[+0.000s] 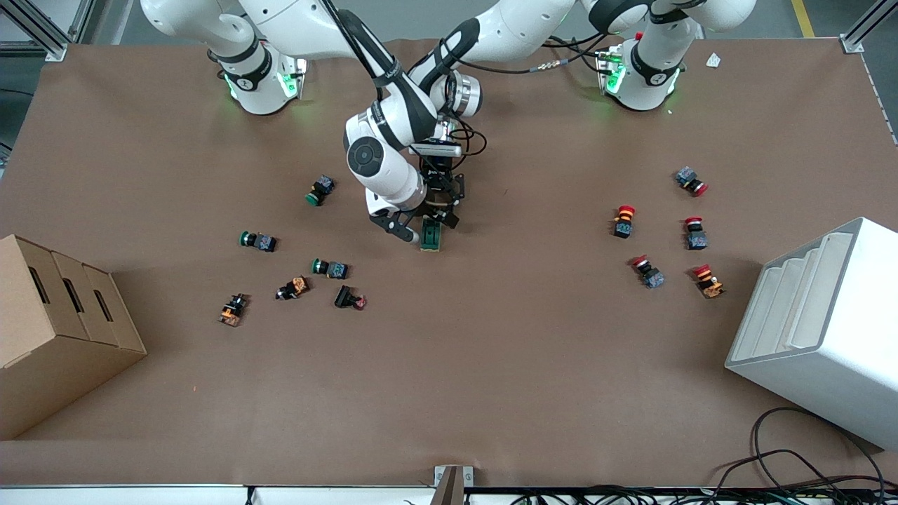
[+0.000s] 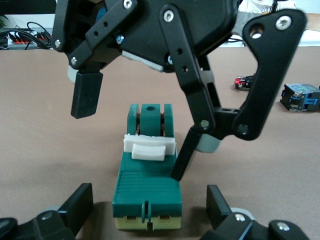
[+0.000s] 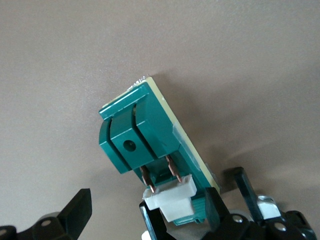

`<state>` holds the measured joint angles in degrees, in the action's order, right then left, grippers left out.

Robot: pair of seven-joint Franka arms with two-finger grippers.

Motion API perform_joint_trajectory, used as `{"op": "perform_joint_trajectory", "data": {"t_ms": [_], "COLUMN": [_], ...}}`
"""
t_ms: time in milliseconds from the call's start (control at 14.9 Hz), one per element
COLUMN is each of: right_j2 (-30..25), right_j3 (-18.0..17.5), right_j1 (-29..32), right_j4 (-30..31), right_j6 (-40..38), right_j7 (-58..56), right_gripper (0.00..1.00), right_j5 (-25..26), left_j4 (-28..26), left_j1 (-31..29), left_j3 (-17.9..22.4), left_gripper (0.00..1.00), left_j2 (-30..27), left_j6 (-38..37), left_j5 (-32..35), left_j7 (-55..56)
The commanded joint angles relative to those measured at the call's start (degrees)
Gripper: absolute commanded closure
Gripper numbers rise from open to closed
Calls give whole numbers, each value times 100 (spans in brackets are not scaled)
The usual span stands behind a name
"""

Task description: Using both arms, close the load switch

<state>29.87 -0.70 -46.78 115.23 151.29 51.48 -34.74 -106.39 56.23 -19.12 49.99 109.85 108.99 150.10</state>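
The dark green load switch (image 1: 431,240) lies flat on the brown table mid-way between the arms' bases. Its white lever (image 2: 149,147) sits across its top, with copper blades running to a green post. My left gripper (image 2: 148,205) is open. Its fingers stand on either side of the switch's ribbed end (image 2: 147,182) without touching it; in the front view it (image 1: 438,205) hangs over that end. My right gripper (image 3: 147,212) is open around the lever (image 3: 172,200), one finger (image 2: 182,160) close beside the switch. It also shows in the front view (image 1: 421,226).
Green-capped push buttons (image 1: 321,189) and orange ones (image 1: 293,287) lie toward the right arm's end. Red-capped buttons (image 1: 623,221) lie toward the left arm's end. A cardboard box (image 1: 63,330) and a white rack (image 1: 821,322) stand at the table's two ends.
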Motion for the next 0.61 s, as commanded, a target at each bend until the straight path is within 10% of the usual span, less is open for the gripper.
{"op": "perform_joint_trajectory", "data": {"t_ms": [0,538], "right_j2": [-26,-17], "right_j3": [70,70], "right_j1": [-121,-130], "right_j4": [44,-123], "right_j6": [14,93], "right_j7": [72,326], "right_gripper": [0,0], "right_j5": [-77,-138], "left_j4": [75,22], "left_j1": [116,116], "left_j3": [-4,-4], "left_gripper": [0,0], "left_j2": [257,335], "left_j6": [54,28], "left_j5": [-45,-54], "left_j7": [98,81]}}
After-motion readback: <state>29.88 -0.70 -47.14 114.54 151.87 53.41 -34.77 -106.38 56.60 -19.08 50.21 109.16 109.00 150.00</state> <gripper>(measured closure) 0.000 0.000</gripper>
